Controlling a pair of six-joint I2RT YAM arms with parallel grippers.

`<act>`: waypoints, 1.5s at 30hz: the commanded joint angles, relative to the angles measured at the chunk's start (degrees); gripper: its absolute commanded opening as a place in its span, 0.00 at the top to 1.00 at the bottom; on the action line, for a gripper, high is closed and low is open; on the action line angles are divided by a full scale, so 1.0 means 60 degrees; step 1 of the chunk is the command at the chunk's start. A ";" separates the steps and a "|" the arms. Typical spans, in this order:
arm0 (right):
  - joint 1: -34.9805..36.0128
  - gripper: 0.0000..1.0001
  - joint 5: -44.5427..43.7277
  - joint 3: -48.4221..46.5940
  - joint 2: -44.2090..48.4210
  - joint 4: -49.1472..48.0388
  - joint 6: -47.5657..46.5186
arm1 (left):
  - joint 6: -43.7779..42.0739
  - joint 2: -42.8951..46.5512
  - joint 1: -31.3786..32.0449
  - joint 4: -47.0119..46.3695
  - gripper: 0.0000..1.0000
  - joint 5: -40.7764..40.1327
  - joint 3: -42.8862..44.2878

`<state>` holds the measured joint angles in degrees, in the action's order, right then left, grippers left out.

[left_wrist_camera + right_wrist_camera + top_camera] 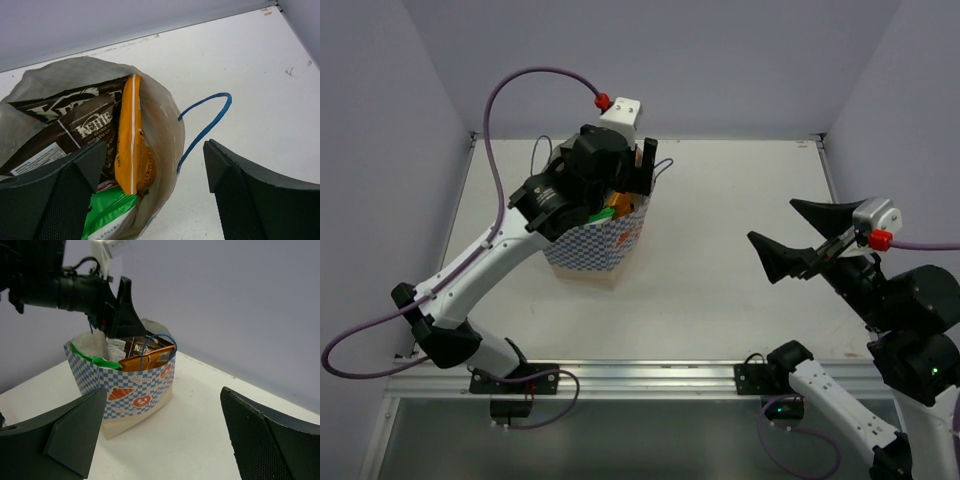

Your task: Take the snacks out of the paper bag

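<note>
Left gripper (155, 150) wide above paper bag (165, 115); orange packet (129, 135) edge-up, left of centre; right gripper (771, 221) wide, farther.

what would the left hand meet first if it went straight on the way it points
Likely the orange packet, upright inside the paper bag; the open left hand straddles the bag's wall, depth unclear.

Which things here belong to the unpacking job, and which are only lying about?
Job: paper bag; orange packet, green packet, brown packets, all inside it; left gripper, open at its mouth.
Only around: table, purple cable.
</note>
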<state>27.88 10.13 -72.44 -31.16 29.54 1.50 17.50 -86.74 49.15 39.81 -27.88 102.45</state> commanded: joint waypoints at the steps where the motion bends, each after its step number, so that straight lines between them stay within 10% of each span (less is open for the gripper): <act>1: 0.0041 0.01 0.0187 -0.0391 -0.0358 0.0203 0.0087 | 0.0175 0.0714 -0.0163 0.0469 0.14 -0.0392 0.0239; 24: 0.0056 0.01 0.1402 -0.1740 -0.3596 0.1508 0.1083 | 0.0000 0.2592 -0.5377 0.0530 0.19 0.0983 -0.2880; 45: 0.0056 0.01 0.2442 -0.2046 -0.4226 0.1141 0.1450 | -0.0807 0.2751 -0.5774 -0.2913 0.65 0.2391 -0.5985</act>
<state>28.03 22.20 -82.00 -56.29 38.48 9.30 13.91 -73.25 15.00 29.52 -14.92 69.58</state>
